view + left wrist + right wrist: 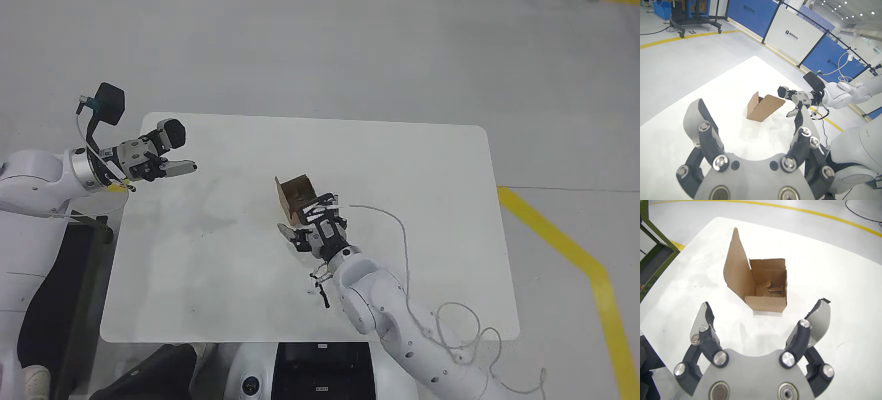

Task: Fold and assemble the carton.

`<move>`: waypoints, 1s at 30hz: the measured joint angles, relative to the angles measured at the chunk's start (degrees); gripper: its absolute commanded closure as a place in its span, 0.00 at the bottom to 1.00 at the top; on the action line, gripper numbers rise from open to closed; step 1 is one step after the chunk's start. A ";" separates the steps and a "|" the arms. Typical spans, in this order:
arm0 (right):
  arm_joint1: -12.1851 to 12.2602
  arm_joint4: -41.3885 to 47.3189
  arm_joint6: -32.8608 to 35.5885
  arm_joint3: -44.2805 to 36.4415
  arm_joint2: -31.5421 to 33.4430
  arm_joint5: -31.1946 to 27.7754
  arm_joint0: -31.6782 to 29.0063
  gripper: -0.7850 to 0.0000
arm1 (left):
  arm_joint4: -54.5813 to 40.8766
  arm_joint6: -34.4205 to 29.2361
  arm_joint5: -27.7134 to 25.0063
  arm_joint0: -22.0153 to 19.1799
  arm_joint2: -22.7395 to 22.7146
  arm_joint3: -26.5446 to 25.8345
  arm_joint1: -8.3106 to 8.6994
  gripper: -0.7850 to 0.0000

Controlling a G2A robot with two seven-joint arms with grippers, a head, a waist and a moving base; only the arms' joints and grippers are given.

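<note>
Both grippers are spread wide: right gripper [310, 220], at the carton's [294, 195] six o'clock, should fold the upright flap [734, 262] squarely along its crease; left gripper [185, 166] sits far at nine o'clock.

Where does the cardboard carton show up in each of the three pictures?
Top view: carton in the middle of the table, just ahead of the right gripper.
Left wrist view: carton mid-picture, right gripper beside it.
Right wrist view: carton mid-picture, close ahead of the open right gripper.
Shared landmark: its tall raised flap.
</note>
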 measured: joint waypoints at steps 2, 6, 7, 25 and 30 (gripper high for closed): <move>-0.49 -0.02 -0.80 0.96 -0.18 1.50 0.73 0.00 | 0.00 0.00 0.00 0.00 0.00 0.00 0.00 0.00; -1.22 -0.83 0.59 3.31 -0.09 4.81 1.97 0.00 | 0.00 0.00 0.00 0.00 0.00 0.00 0.00 0.00; -1.35 -0.86 1.32 3.71 0.01 5.45 2.16 0.00 | 0.00 0.00 0.00 0.00 0.00 0.00 0.00 0.00; 0.19 -5.98 5.58 -0.92 13.08 9.01 -2.54 0.00 | 0.00 0.00 0.00 0.00 0.00 0.00 0.00 0.00; 0.37 -5.29 6.78 -3.12 15.52 7.16 -3.20 0.00 | 0.00 0.00 0.00 0.00 0.00 0.00 0.00 0.00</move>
